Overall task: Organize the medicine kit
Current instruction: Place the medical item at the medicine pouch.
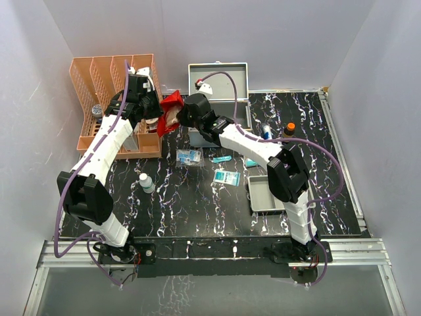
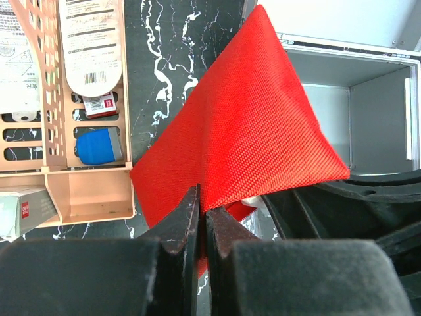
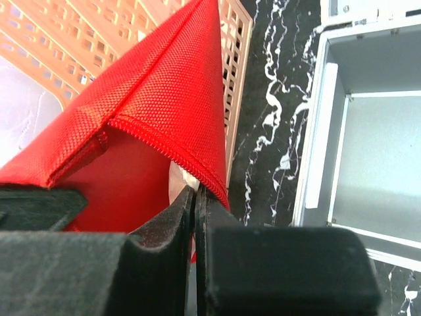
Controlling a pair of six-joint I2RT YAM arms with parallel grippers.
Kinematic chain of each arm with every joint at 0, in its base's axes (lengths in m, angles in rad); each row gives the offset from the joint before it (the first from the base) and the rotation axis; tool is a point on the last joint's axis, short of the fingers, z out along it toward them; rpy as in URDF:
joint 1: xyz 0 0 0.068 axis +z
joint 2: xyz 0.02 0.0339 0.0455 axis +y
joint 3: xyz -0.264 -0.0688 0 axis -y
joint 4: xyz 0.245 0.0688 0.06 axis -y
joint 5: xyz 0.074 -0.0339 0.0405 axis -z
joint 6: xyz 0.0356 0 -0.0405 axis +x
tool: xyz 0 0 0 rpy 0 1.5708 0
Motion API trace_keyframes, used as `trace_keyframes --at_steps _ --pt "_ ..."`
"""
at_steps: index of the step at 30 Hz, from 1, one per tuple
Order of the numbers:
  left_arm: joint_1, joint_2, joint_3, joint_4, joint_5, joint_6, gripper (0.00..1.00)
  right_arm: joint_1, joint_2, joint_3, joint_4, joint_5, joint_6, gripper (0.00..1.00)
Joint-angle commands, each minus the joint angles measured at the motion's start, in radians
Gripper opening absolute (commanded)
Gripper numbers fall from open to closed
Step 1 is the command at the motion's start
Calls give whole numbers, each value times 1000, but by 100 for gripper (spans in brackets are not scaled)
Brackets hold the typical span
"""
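Toward the bench's (image 1: 197, 210) near right corner, a shallow grey tray (image 1: 266, 194) lies beside the right arm, while a small white bottle (image 1: 146, 182) stands toward the near left. At mid-bench sit a teal-and-white sachet (image 1: 227, 178) and a clear packet (image 1: 189, 156), well apart from both hands. Farther back, the two hands meet in the air over the far left part of the bench, the left clamped on a red pouch (image 2: 250, 131). The left hand (image 2: 202, 210) has its fingers pressed together on a lower edge of the fabric. The right hand (image 3: 195, 194) is pinched tight on something inside the pouch's open mouth from the other side. The pouch hangs between them clear of the bench, its mouth gaping slightly around something pale that cannot be identified. Just to the right of the pouch and the right hand, against the far edge near its middle, rests the medicine kit (image 1: 220, 85), a silver-grey metal case. Its lid stands upright behind it and its grey inner walls are in plain view. The right forearm crosses over the case's right front corner. A bottle with an orange cap (image 1: 289, 129) stands to the kit's right. In the far left corner, an orange slotted rack (image 1: 115, 105) holds packaged supplies just behind the left hand.
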Motion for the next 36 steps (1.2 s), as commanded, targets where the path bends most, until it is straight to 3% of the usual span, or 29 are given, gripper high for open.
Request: trace_keyframes --at_steps 1,8,12,20,26,29,36 --pt "-5 -28 6 -7 7 6 0 -2 -14 93 43 73 -38 0" --pt "-5 -10 19 -2 8 3 0 -2 -3 146 -53 149 -70 0" --pt "-5 -4 23 1 11 2 0 -1 -43 60 40 150 -49 0" --pt "-6 -5 22 -3 10 6 0 3 -35 87 26 193 -71 0" --pt "-6 1 25 2 24 -8 0 14 -49 28 105 205 -67 0" --pt "-7 3 27 5 36 -15 0 20 -38 19 145 195 -64 0" --pt "-11 1 29 5 32 -10 0 28 74 161 -8 37 -2 0"
